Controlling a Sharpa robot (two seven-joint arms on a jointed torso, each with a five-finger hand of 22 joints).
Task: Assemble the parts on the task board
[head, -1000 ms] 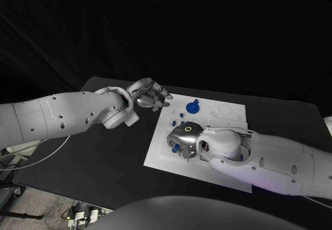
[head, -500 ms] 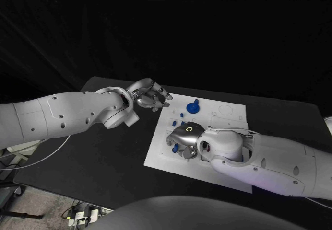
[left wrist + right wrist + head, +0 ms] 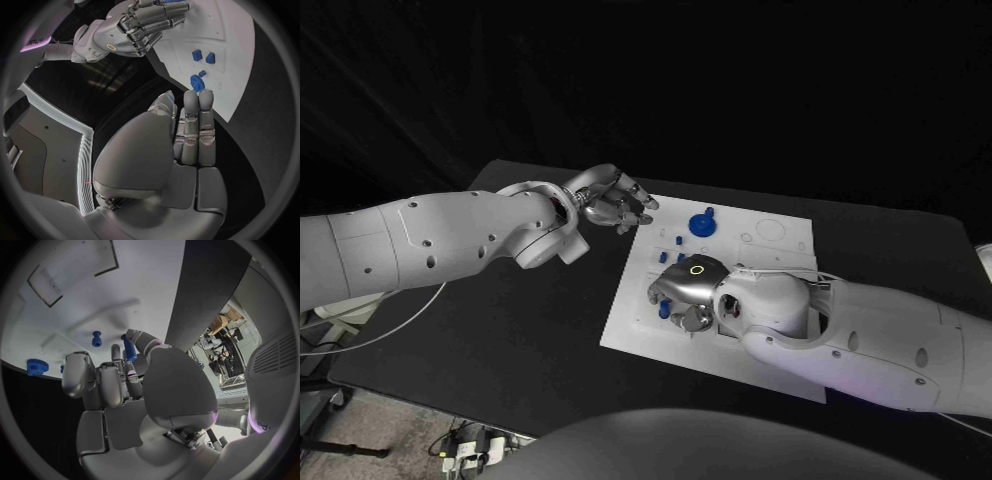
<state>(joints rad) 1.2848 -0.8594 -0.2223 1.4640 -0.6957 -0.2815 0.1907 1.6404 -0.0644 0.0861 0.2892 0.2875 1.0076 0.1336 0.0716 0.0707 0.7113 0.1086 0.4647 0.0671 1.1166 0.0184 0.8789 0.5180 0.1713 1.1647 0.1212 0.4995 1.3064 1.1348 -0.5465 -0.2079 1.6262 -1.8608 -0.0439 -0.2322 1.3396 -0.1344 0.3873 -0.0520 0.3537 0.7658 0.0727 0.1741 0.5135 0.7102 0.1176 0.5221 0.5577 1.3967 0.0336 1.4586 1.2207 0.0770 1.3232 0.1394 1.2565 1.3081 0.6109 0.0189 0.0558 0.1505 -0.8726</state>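
Note:
The white task board [image 3: 740,240] lies in the middle of the black table. My right hand [image 3: 684,292] is down on its near left part, and it pinches a blue peg [image 3: 128,348] between thumb and finger. A second blue peg [image 3: 96,338] stands on the board just beyond the fingertips. A blue gear with a knob [image 3: 701,222] sits near the board's far edge, with small blue pieces [image 3: 678,240] beside it. My left hand [image 3: 612,202] hovers off the board's far left corner, fingers half curled and holding nothing. The left wrist view shows the gear [image 3: 198,81] past its fingertips.
Shallow outlined recesses [image 3: 766,231] mark the board's far right part. Bare black table [image 3: 516,300] stretches to the left of the board. My right forearm [image 3: 862,335] lies across the board's near right corner.
My right hand has barely moved over the blue parts at the board's near left. My left hand has stayed where it was.

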